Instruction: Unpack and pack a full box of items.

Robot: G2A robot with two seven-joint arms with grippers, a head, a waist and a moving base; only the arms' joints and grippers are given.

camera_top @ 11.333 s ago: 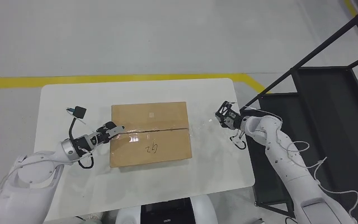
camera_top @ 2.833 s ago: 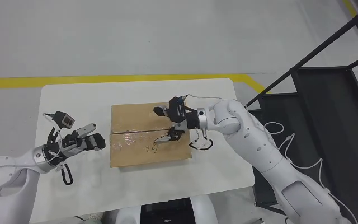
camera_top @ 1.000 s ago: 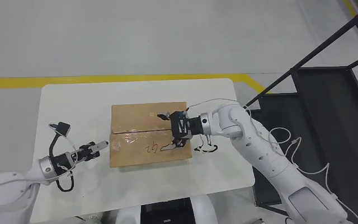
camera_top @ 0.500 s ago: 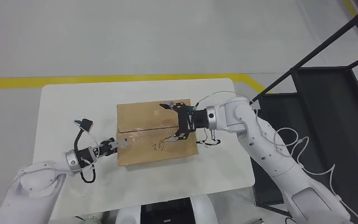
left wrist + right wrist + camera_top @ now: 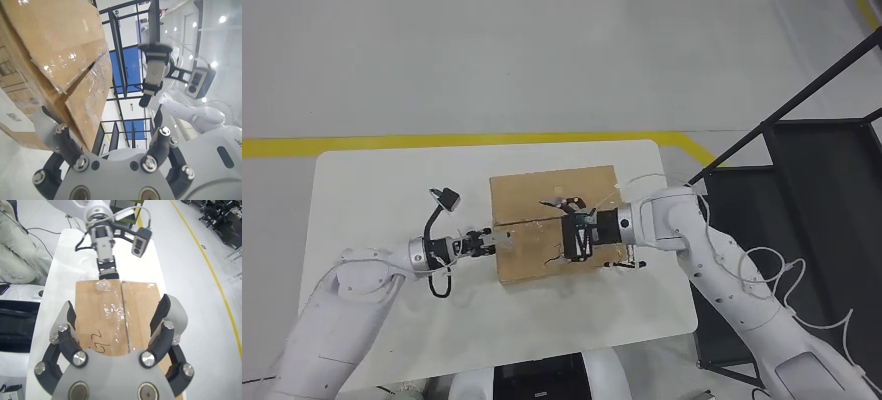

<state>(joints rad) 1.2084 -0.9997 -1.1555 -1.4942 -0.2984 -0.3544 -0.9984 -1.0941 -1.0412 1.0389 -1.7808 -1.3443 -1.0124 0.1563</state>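
the cardboard box (image 5: 557,225) sits on the white table (image 5: 372,200), just right of centre in the top view, its two top flaps down and meeting at a seam that runs left to right. clear tape (image 5: 117,311) lies wrinkled along that seam, with a crumpled bit of it near the box's left end, and there is a handwritten mark on the lower flap. in the left wrist view the box (image 5: 56,47) fills the upper left, and at its end the flaps gape slightly under the shiny tape.

the left gripper (image 5: 492,240) is at the box's left end, level with the seam. its jaws stand apart, with one finger (image 5: 42,121) against the end of the box and the other out in free air.

the right gripper (image 5: 550,233) hangs over the middle of the box top, jaws spread wide on either side of the seam, and its pads (image 5: 70,313) do not touch the cardboard.

a black metal rack (image 5: 802,200) stands off the table's right edge, and a yellow floor line (image 5: 442,143) runs across above the table.
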